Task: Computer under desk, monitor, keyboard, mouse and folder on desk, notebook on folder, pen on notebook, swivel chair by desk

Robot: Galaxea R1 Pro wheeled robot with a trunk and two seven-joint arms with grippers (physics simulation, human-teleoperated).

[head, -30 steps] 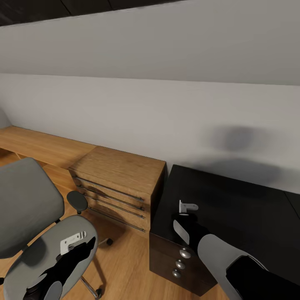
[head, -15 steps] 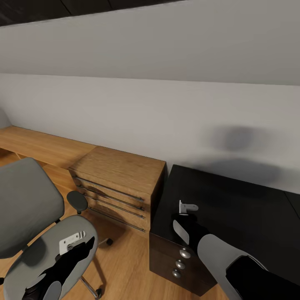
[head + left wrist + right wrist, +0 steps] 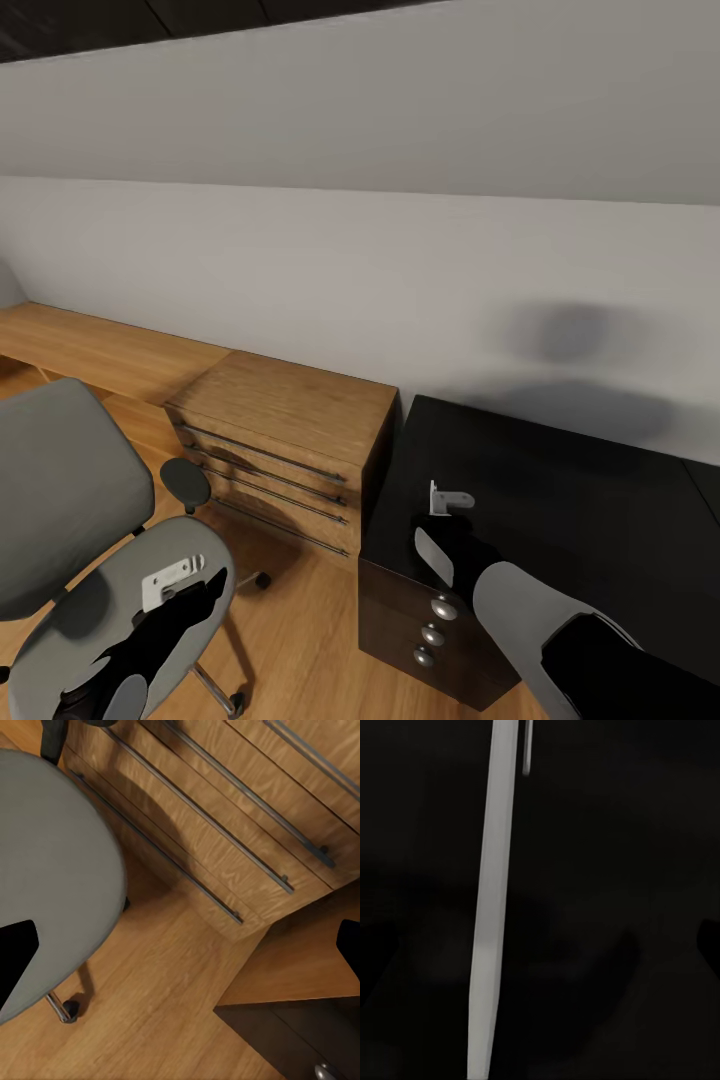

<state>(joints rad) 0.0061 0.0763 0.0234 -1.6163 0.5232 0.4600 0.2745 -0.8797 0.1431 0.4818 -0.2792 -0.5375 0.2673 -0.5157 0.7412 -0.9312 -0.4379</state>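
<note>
Left hand over swivel chair, fingers spread

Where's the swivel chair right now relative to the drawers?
In the head view the swivel chair stands at lower left on the wood floor, just left of the wooden drawer unit, under the left gripper.

My left gripper hangs over the grey swivel chair seat. My right gripper is above the black desk, at its near left edge. A wooden drawer chest stands between chair and desk, against the wall.
</note>
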